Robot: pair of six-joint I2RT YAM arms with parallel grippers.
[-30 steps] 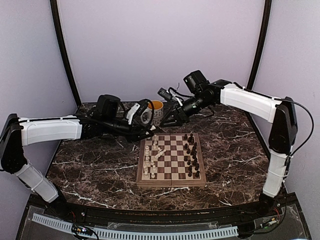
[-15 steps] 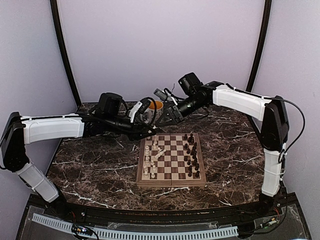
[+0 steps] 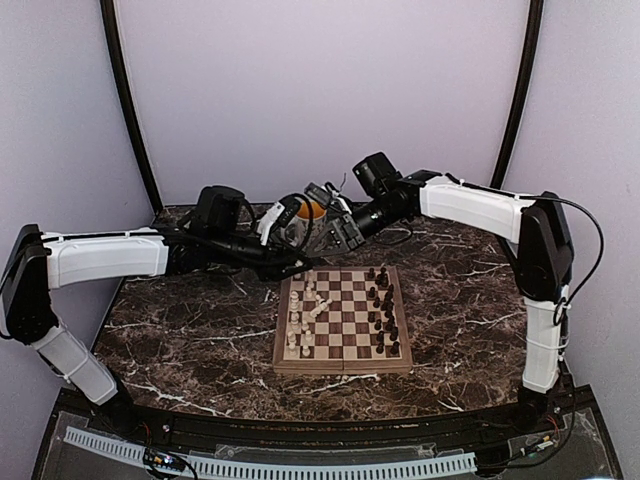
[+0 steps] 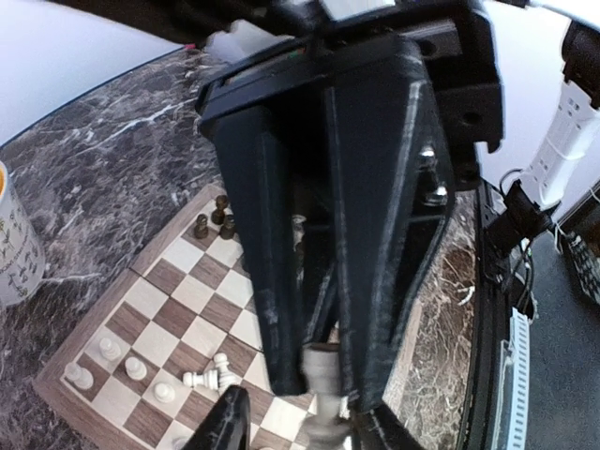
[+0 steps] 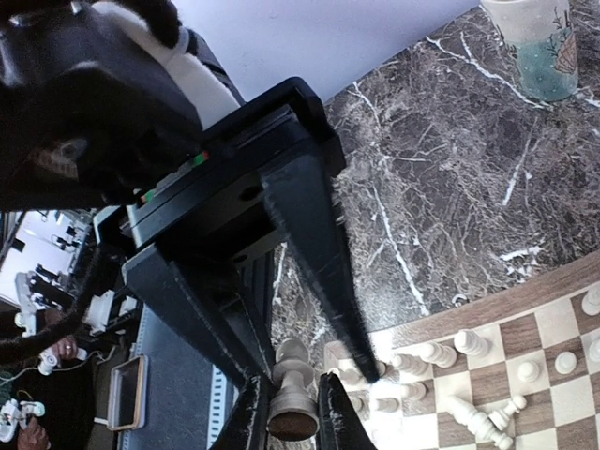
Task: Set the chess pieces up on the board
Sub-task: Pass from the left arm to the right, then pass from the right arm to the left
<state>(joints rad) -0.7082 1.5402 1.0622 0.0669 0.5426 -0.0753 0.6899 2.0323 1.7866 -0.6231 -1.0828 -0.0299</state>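
Just past the far edge of the board (image 3: 340,366), centre frame, two claws meet — the right gripper (image 5: 292,427) clamped narrow on a white piece (image 5: 292,380), the left gripper (image 4: 326,394) half open around its head. On the board, cream pieces (image 3: 300,325) line the left, dark pieces (image 3: 385,310) the right.

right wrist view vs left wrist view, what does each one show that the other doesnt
Only the right wrist view shows the whole left end effector, jaws apart around the cream piece. Only the left wrist view shows the whole right end effector, closed on that piece, and the dark pieces on the board. Both show the held piece, the board, the white pieces standing on it and a mug, though not the same one.
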